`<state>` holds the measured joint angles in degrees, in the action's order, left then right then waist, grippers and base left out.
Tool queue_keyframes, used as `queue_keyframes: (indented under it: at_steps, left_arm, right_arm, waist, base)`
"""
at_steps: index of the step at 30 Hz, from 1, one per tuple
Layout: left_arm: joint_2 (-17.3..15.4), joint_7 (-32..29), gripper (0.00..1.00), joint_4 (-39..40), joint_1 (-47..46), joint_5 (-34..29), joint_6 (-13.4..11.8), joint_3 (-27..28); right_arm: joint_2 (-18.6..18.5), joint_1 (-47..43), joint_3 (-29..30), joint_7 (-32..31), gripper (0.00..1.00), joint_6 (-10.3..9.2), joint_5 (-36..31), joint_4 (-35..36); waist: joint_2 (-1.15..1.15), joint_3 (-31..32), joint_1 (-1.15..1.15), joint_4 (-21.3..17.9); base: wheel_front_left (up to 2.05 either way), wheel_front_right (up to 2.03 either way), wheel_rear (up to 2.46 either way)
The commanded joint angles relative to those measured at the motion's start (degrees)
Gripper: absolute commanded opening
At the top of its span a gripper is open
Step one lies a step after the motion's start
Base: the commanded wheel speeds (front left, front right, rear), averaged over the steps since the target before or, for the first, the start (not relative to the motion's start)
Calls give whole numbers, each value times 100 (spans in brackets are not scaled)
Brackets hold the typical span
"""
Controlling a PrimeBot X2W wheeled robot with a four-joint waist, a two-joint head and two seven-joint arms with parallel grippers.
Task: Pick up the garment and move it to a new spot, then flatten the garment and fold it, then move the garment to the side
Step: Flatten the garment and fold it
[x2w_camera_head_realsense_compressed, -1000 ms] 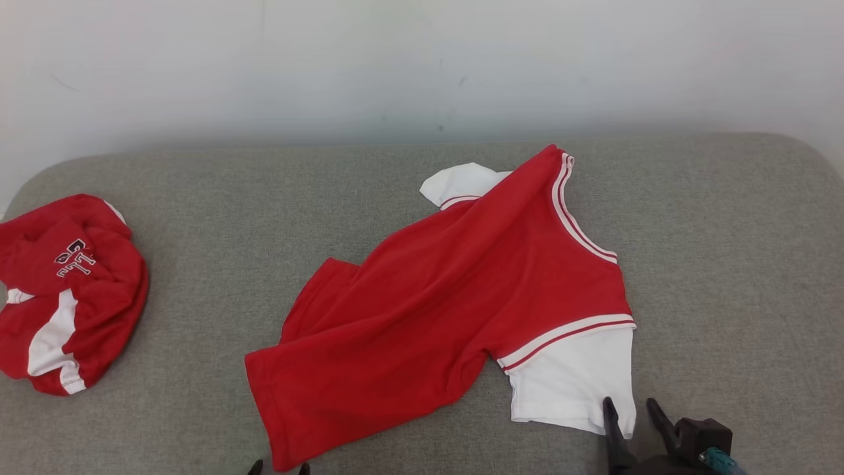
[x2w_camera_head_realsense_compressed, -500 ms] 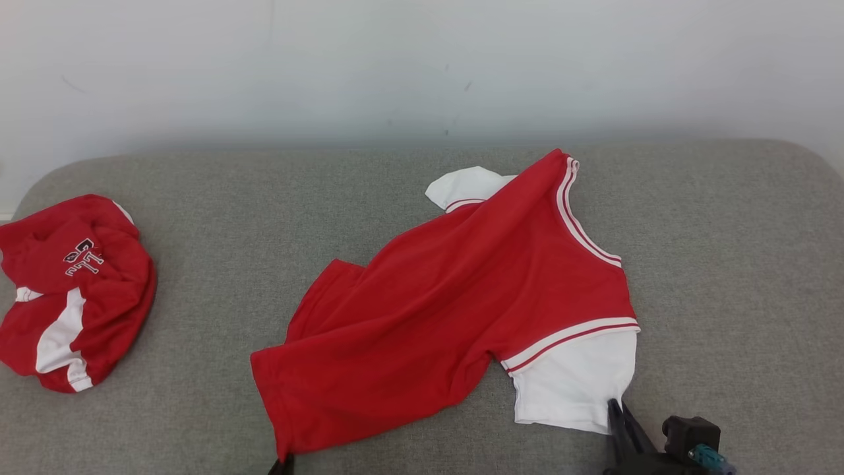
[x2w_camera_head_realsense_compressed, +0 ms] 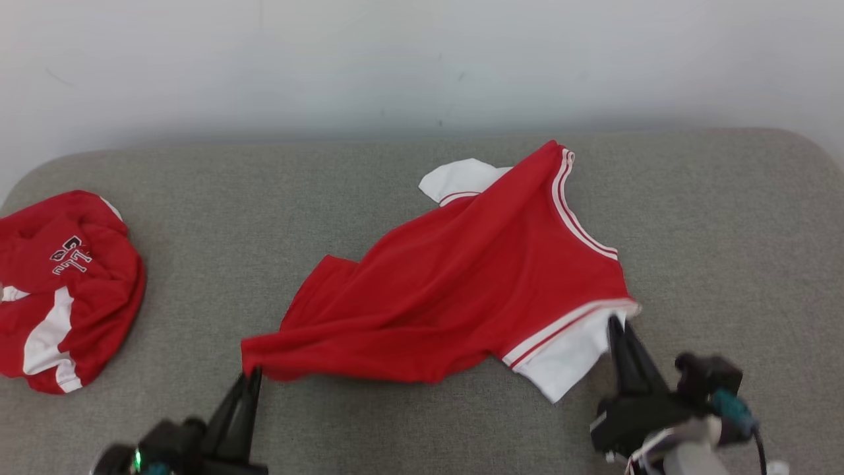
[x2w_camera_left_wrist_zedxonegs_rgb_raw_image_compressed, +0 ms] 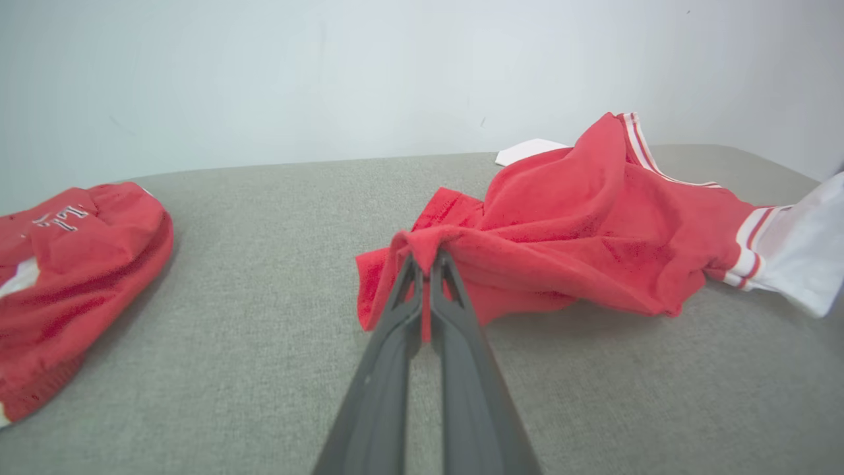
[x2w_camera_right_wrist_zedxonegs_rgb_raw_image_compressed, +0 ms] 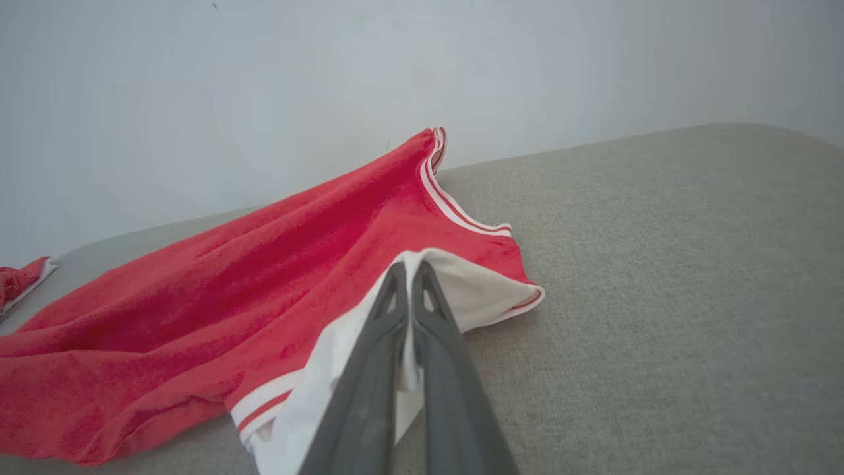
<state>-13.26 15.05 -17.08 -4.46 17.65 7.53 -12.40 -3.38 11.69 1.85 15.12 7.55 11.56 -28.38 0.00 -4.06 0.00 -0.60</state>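
- Both grippers are seen to have shut and risen since a second ago. The left gripper, then barely showing at 6 o'clock of the head view with its fingers apart, is now clamped on the red hem corner at 7 o'clock. The right gripper, then open at the sleeve's edge, is now pinched together on the white sleeve at 4 o'clock.
- The garment is stretched between the two grips across the middle of the grey upholstered surface. Its near edge is lifted clear. The striped collar toward 1 o'clock and the far sleeve toward 12 o'clock are judged to be resting on the surface.
- In each wrist view only a small fold of cloth is caught at the very fingertips. A slip is therefore judged the chief risk once the full weight is taken up.
- The sleeve is held by its edge alone, so if one side is raised faster than the other, the body could be left hanging twisted. It could then be set down bunched, which would make flattening harder.
- The far sleeve is partly tucked beneath the body and may be kept folded under if the cloth is dragged rather than raised.
- A second red garment lies well apart at 9 o'clock. If the load is carried toward that side, it could be dropped onto this piece and tangled with it.
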Motion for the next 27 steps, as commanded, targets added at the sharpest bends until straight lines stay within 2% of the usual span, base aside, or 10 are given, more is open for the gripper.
queue_keyframes:
  at_steps: [1,6,11,16,21,27]
  left_arm:
    - [-104,19,0,91,-231,-34,-9,-56]
    - [-784,-41,0,262,-1354,61,-9,-628]
    - [-1493,-488,0,353,-3131,618,-10,-1278]
    - [-1970,-868,0,165,-5162,1215,-9,-1841]
    - [-2081,-992,0,-464,-6951,1789,-9,-2189]
    - [-2151,-988,0,-1226,-8596,2161,-10,-2601]
  right_arm:
    - [-83,189,-52,3,0,-14,25,76]
    - [-367,1212,-255,-113,0,-14,179,273]
    - [-627,2722,-309,-453,0,-14,448,241]
    - [-895,4468,-458,-766,0,-14,427,54]
    - [-966,6113,-513,-1061,0,-14,415,-255]
    - [-820,7839,-471,-1354,0,-14,536,-818]
  waist:
    - [0,-66,0,-40]
    - [0,-401,0,-134]
    - [0,-1139,0,-204]
    - [0,-1954,0,-214]
    - [0,-2594,0,-241]
    - [0,-3109,0,-346]
  base:
    - [0,0,0]
    - [0,0,0]
    - [0,0,0]
    - [0,0,0]
    - [0,0,0]
    - [0,0,0]
